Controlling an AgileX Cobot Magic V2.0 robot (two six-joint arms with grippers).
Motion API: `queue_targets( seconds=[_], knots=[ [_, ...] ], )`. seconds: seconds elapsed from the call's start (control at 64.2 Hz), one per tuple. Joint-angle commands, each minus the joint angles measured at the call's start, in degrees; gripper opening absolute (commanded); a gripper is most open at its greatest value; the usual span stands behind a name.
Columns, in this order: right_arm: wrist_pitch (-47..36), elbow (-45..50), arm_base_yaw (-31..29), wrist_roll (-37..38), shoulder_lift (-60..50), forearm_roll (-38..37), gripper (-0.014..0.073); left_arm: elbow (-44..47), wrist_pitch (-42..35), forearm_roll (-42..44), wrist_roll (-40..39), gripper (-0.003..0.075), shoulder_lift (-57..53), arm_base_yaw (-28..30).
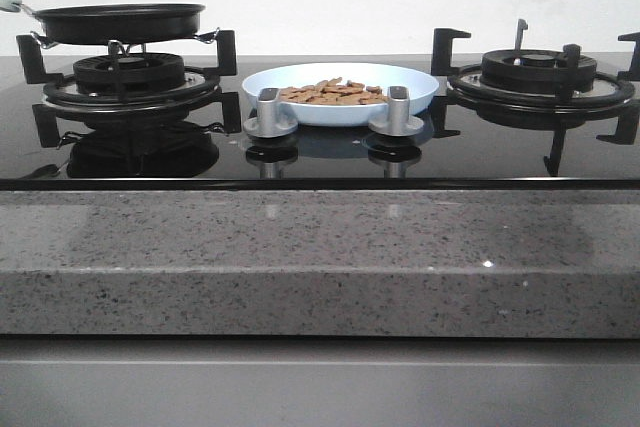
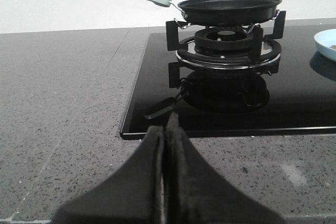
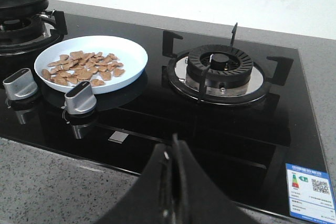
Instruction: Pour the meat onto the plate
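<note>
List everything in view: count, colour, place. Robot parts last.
plate: one, pale blue, on the hob between the burners, behind the knobs
meat: many pieces, light brown, heaped in the plate
pan: one, black with a pale green handle, on the left burner
burners: two, black, left and right on the hob
knobs: two, silver, front centre of the hob
hob: one, glossy black, set in the counter
counter: one, grey speckled
left gripper: black, shut, empty
right gripper: black, shut, empty
</note>
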Motion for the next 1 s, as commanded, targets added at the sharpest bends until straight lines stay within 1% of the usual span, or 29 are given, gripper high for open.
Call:
queue_targets(
  seconds=[0.0, 0.763, 0.856, 0.981],
  knots=[
    [-4.3, -1.6, -0.1, -0.5, 0.1, -0.1, -0.0071, 0.4, -4.7, -0.8, -0.6, -0.0020, -1.0, 0.2],
    [-4.4, -1.5, -0.1, -0.5, 0.1, -0.4, -0.0071, 0.4, -4.7, -0.8, -0.6, -0.0020, -1.0, 0.2],
    [-7.9, 1.4, -0.4, -0.5, -0.9, -0.9, -0.0071, 0.4, -4.7, -0.8, -0.6, -0.0020, -1.0, 0.2],
    [-15.3, 7.5, -2.6, 1.0, -4.0, -0.9, -0.0071, 0.4, -4.7, -0.8, -0.6, -0.0020, -1.0, 0.2]
  ],
)
